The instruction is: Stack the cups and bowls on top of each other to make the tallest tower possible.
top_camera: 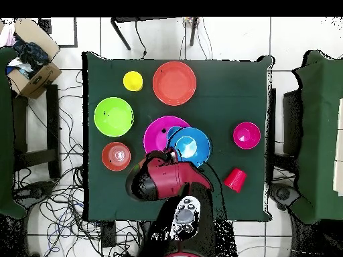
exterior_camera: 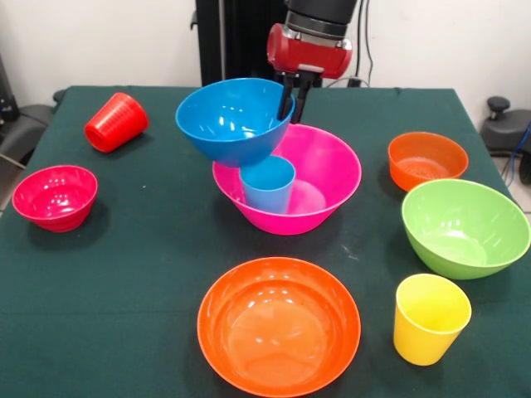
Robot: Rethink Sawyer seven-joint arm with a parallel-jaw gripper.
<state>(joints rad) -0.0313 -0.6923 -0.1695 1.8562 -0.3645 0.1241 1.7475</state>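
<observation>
My gripper (exterior_camera: pixel 294 101) is shut on the right rim of the large blue bowl (exterior_camera: pixel 232 120) and holds it, tilted, above the left side of the large pink bowl (exterior_camera: pixel 332 170). A light blue cup (exterior_camera: pixel 268 184) stands upright inside the pink bowl, right under the blue bowl. In the overhead view the blue bowl (top_camera: pixel 191 146) overlaps the pink bowl (top_camera: pixel 155 132), and the gripper's body hides its fingers. The red cup (exterior_camera: pixel 116 122) lies on its side at the far left. The yellow cup (exterior_camera: pixel 431 318) stands at the near right. No small blue bowl shows.
On the green table (exterior_camera: pixel 149 274) stand the large orange bowl (exterior_camera: pixel 279 325) at the near middle, the large green bowl (exterior_camera: pixel 465 226) and the small orange bowl (exterior_camera: pixel 427 159) at the right, and the small red bowl (exterior_camera: pixel 55 196) at the left.
</observation>
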